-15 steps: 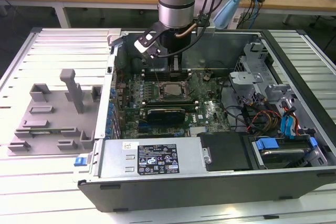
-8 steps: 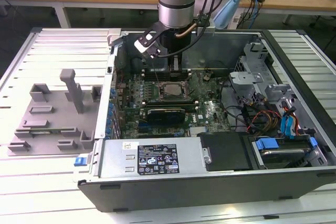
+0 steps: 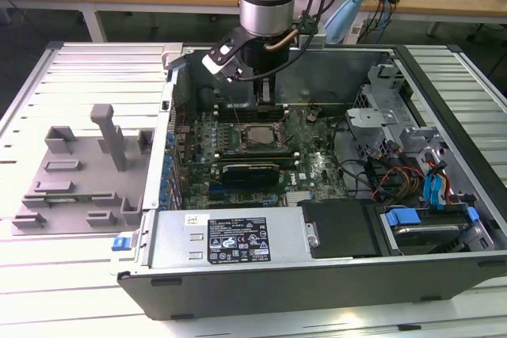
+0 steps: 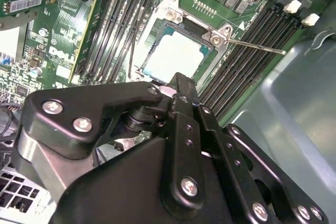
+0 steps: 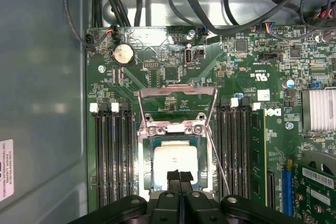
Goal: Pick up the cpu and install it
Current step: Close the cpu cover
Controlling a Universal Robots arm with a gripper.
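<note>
The cpu (image 5: 176,156), a pale silvery square chip, lies flat in the motherboard socket (image 5: 146,166) inside the open computer case (image 3: 444,267). The socket's metal load plate (image 5: 178,109) stands flipped open beside it, and a thin lever (image 5: 219,167) lies along one side. My gripper (image 5: 179,176) hangs just above the cpu's near edge, its two black fingers pressed together with nothing between them. In the second wrist view the cpu (image 4: 176,56) shows beyond the gripper (image 4: 181,83). In the exterior view the gripper (image 3: 265,99) hovers over the cpu (image 3: 258,137).
Memory slots (image 5: 111,156) flank the socket on both sides. An expansion card (image 3: 252,172) lies in front of it. Cables and drive bays (image 3: 412,172) fill the case on the exterior view's right. Grey fixture blocks (image 3: 79,172) stand on the slatted table (image 3: 55,290) at the exterior view's left.
</note>
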